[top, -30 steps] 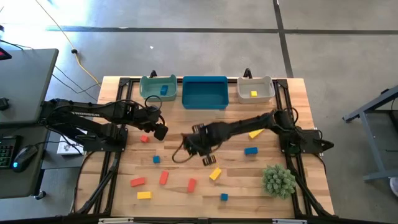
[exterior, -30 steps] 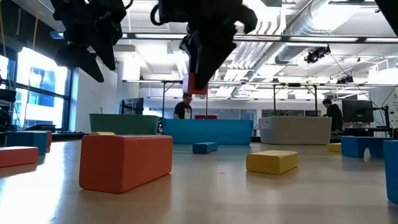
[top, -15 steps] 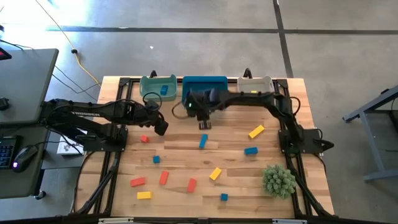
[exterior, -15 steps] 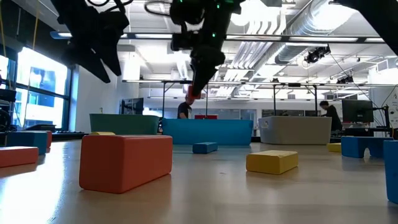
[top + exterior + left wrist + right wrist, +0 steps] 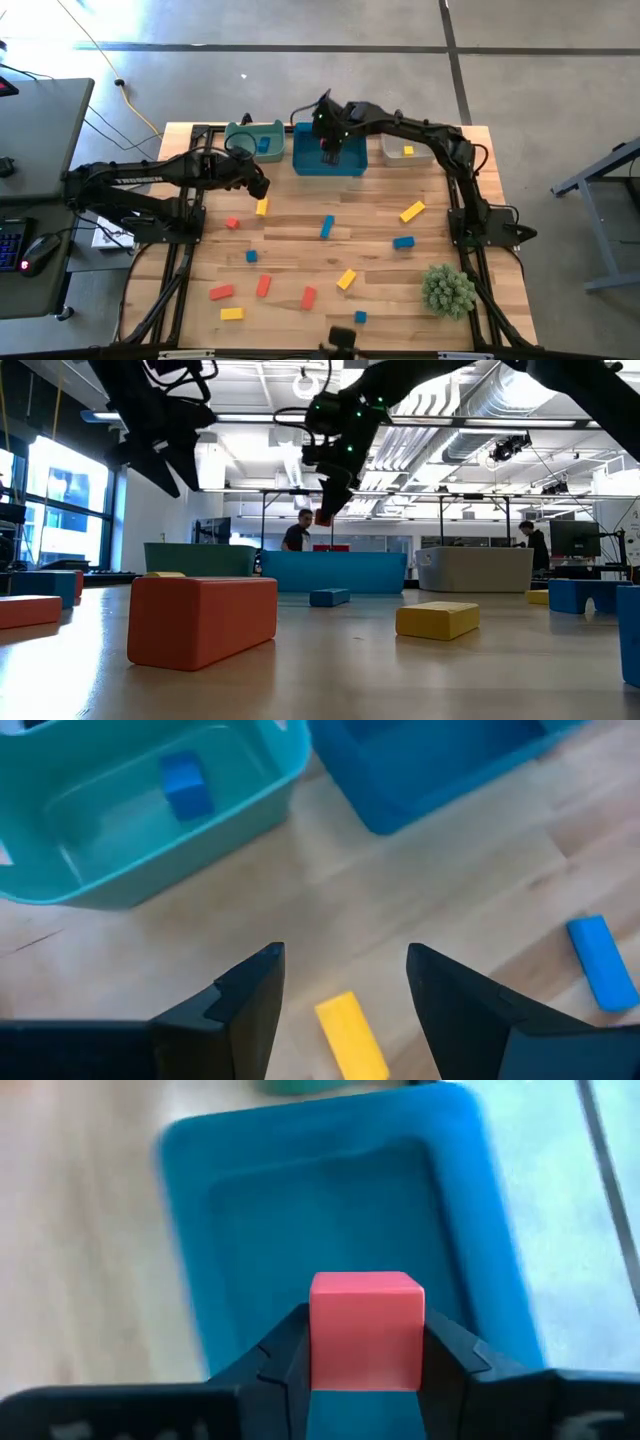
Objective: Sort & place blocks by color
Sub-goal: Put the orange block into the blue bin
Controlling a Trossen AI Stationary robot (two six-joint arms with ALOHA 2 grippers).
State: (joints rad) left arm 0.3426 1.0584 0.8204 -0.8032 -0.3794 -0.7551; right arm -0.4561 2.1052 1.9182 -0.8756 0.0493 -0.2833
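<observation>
My right gripper (image 5: 330,152) hangs over the blue bin (image 5: 345,160) at the far edge, shut on a red block (image 5: 365,1305), which also shows in the low view as the red block (image 5: 322,518). My left gripper (image 5: 259,187) is open and hovers above a yellow block (image 5: 262,207) that lies flat on the table in front of the teal bin (image 5: 243,137). In the left wrist view that yellow block (image 5: 350,1035) lies below the gap of the left gripper (image 5: 345,960). The teal bin holds a blue block (image 5: 264,145); the grey-white bin (image 5: 425,140) holds a yellow block (image 5: 408,151). My right gripper pinches the red block between its two fingers, one on each opposite side face (image 5: 322,1350), coming from above and pointing down. The block is lifted clear and sits level above the floor of the blue bin (image 5: 330,1210).
Loose blocks lie across the table: a blue bar (image 5: 326,228), a yellow bar (image 5: 412,212), a blue block (image 5: 403,242), a yellow block (image 5: 346,279), red blocks (image 5: 263,286) near the front. A spiky green plant (image 5: 448,290) stands at the near right.
My right gripper has carried the red block from the table's middle toward the far edge, ending over the blue bin and staying shut on it. My left gripper has drawn back slightly toward the far edge, and the yellow block now shows on the table just in front of it.
</observation>
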